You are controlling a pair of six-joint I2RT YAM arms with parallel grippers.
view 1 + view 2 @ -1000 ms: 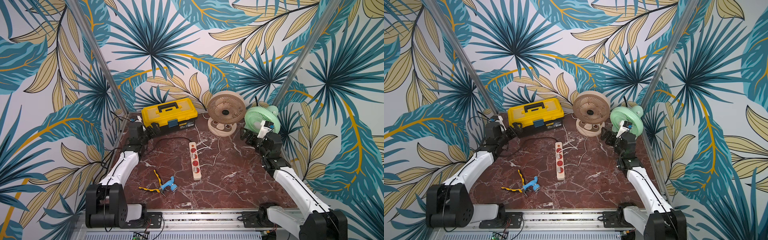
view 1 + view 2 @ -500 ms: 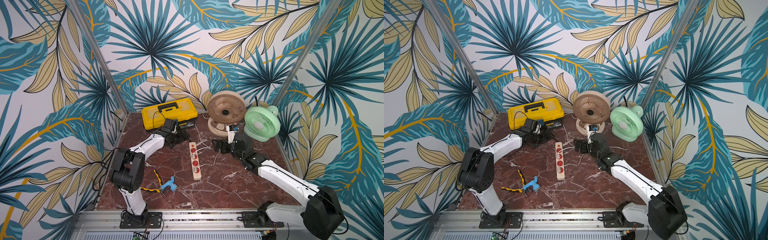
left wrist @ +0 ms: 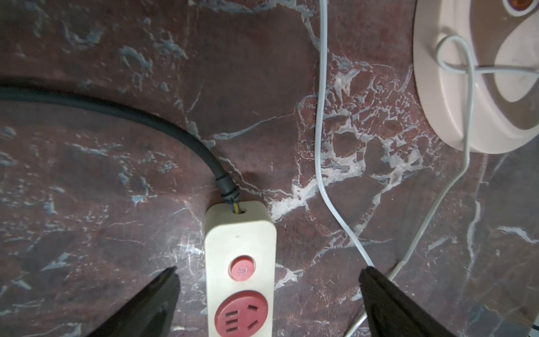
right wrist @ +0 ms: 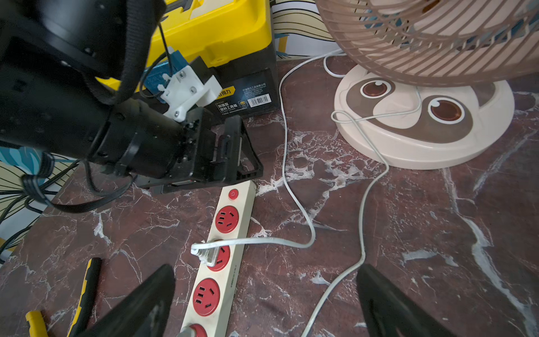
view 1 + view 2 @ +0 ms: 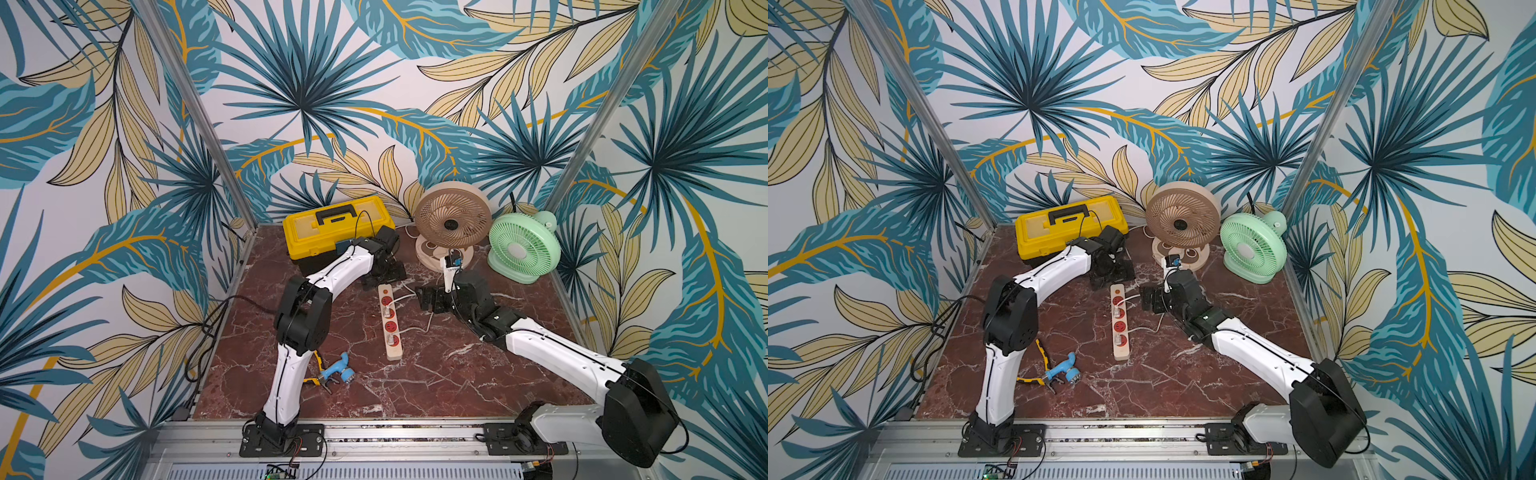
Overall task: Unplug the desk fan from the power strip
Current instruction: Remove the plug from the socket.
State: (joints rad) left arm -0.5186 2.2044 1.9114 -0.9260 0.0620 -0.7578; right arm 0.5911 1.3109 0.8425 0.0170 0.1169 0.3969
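Both grippers hang by the power strip (image 5: 390,322), jaws wide open, holding nothing.
The left gripper (image 3: 268,270) straddles the strip's button end; the right gripper (image 4: 265,268) hovers beside the white plug (image 4: 208,253) in its second socket; the tan fan (image 5: 453,216) stands beyond the button end.

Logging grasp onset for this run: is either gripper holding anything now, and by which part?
Nothing is held. The left gripper stands open over the button end of the power strip; the right gripper stands open short of the white plug.
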